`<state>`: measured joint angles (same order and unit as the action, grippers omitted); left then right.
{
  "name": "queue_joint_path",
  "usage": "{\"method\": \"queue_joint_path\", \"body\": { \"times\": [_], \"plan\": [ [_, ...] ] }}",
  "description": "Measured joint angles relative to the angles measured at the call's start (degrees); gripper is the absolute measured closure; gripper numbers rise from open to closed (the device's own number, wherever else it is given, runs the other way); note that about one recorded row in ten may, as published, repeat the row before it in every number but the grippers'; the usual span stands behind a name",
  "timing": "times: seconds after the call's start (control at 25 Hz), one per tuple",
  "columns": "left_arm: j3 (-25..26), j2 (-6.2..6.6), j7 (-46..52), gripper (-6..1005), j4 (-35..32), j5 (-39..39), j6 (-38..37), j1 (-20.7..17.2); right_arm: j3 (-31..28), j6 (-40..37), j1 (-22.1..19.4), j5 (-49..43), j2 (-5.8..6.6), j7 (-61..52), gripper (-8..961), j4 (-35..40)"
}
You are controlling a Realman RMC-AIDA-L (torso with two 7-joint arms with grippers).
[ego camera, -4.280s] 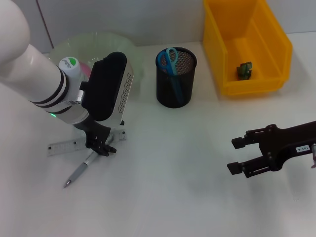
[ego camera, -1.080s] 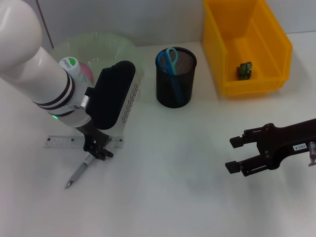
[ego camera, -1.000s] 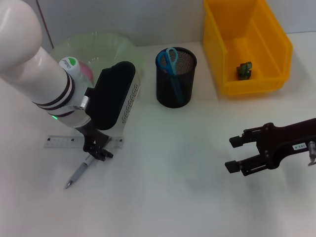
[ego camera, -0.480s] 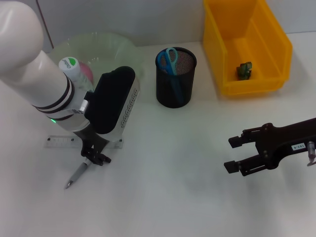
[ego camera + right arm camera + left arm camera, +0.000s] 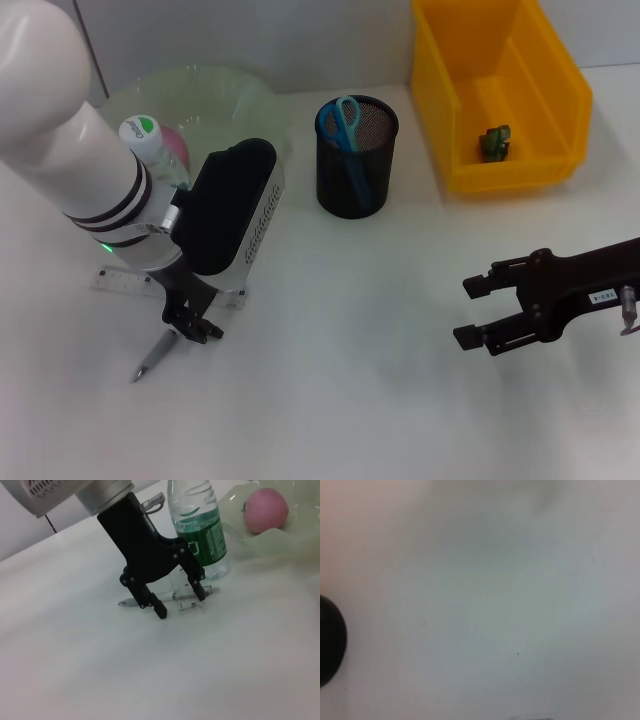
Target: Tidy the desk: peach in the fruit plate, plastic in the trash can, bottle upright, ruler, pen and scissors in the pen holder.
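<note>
Beside the pen [image 5: 155, 354] at lower left, the spread left gripper [image 5: 177, 597] should centre, then pinch.

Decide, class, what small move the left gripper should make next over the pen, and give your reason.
Probably centre over the pen, lower a little and close. The left gripper hangs open just above the desk, both fingers on the same side of the pen, which lies flat beside the ruler and is not yet gripped. The pen holder so far shows only the scissors. The right gripper sits idle, open.
</note>
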<state>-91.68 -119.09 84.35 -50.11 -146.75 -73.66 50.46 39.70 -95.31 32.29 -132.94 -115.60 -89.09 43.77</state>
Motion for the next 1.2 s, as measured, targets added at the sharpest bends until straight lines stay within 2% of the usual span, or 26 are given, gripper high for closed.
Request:
{"method": "queue_joint_path", "body": {
  "times": [0.68,1.2],
  "plan": [
    [0.0,0.00,-0.4,314,-0.6,0.1,0.5,-0.1,0.0,0.0,0.1,-0.2,-0.16,0.1,135,0.1],
    [-0.4,0.00,-0.4,416,-0.6,0.1,0.8,0.0,0.3,0.0,0.2,-0.2,-0.20,0.1,135,0.2]
  ]
}}
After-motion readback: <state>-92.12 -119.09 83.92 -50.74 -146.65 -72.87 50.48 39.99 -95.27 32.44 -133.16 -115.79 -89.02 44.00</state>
